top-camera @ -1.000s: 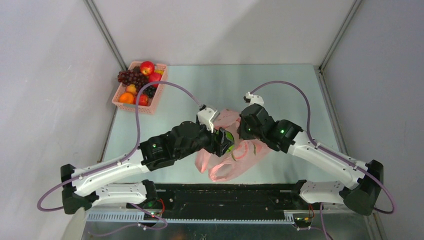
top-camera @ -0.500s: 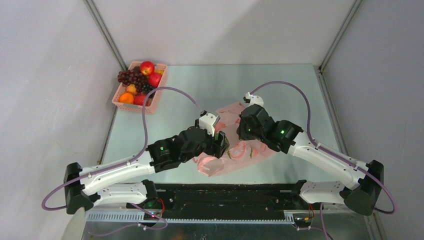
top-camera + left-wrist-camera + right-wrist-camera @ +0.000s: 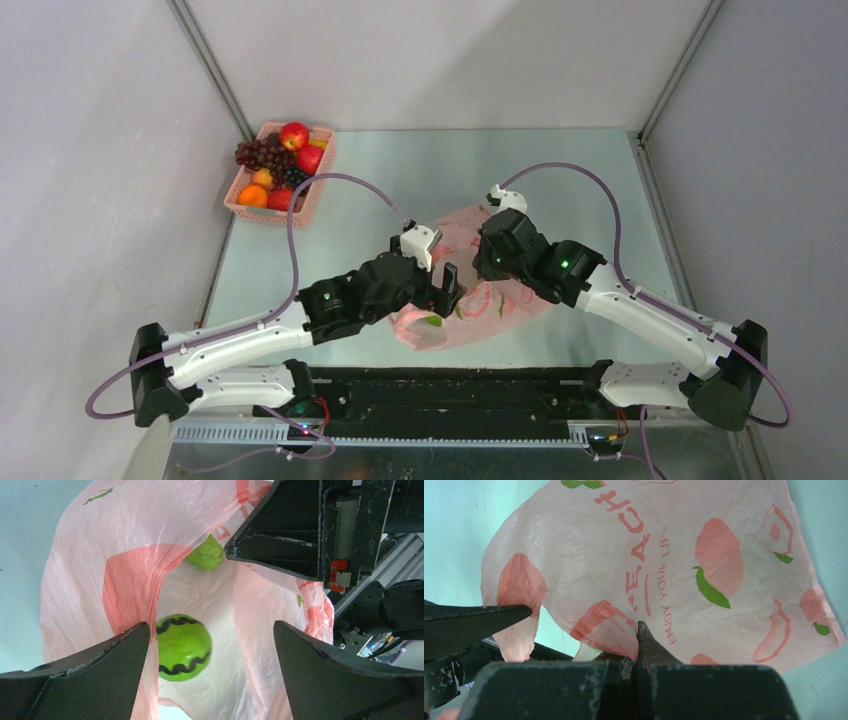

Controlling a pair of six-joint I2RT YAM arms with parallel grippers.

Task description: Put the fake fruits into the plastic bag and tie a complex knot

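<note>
Found plastic bag point(image 3: 500, 300) lying on table point(image 3: 560, 180) at centre of top view, between the two arms. Logged left gripper point(image 3: 449, 286) poised over bag mouth. Fingers point(image 3: 85, 675) seen spread wide at lower left and lower right of left wrist view, released, grasping nothing.

Recorded two fruits inside bag in left wrist view. Green fruit with black wavy lines point(image 3: 183, 646) at lower centre of frame, resting on inner film between the spread fingers. Plain green fruit point(image 3: 206, 554) at upper centre, deeper in, partly behind a pink fold.

Noted right gripper point(image 3: 640, 640) clenched at bottom centre of right wrist view, fingers pressed together on bag rim, pink film pinched at the tip. Saw same gripper as black mass in upper right of left wrist view, touching bag edge. Read "PEACH" and "ENJOY YOUR LIFE" printed on bag's outer face among peach motifs.

Located pink basket point(image 3: 275, 216) in upper left of top view, at table corner, well apart from bag. Identified red apple point(image 3: 294, 134), grape bunch point(image 3: 262, 153) and orange point(image 3: 252, 196) inside it. Could not tell exact count of other fruits in basket
</note>
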